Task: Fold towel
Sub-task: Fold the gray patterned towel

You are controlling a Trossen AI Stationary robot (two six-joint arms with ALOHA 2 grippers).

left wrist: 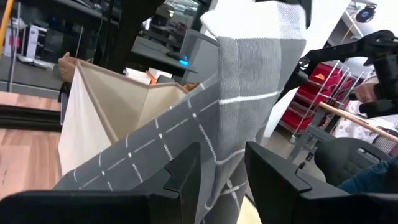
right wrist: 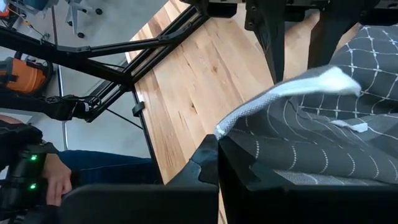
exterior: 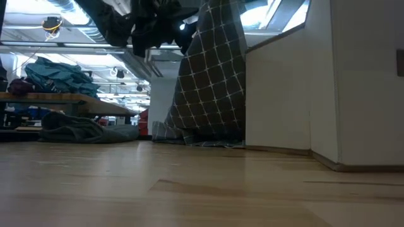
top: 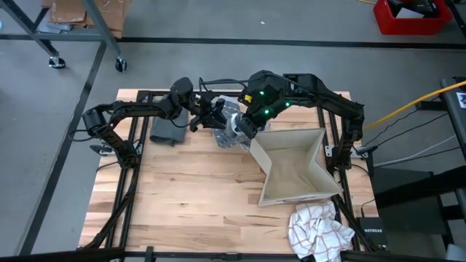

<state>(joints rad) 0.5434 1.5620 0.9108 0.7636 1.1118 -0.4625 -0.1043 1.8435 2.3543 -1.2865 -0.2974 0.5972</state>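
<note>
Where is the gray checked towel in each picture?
High view: the gray checked towel is bunched between the two grippers, near the table's far edge.
Low view: it hangs down in the middle, its bottom on the table.
Left wrist view: it fills the middle, running between the dark fingers.
Right wrist view: it lies on the right, above the fingers.
Shared landmark: the beige box, right beside the towel.

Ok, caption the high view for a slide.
Both end effectors, left and right, lift a grey checked towel beside a beige fabric bin.
</note>
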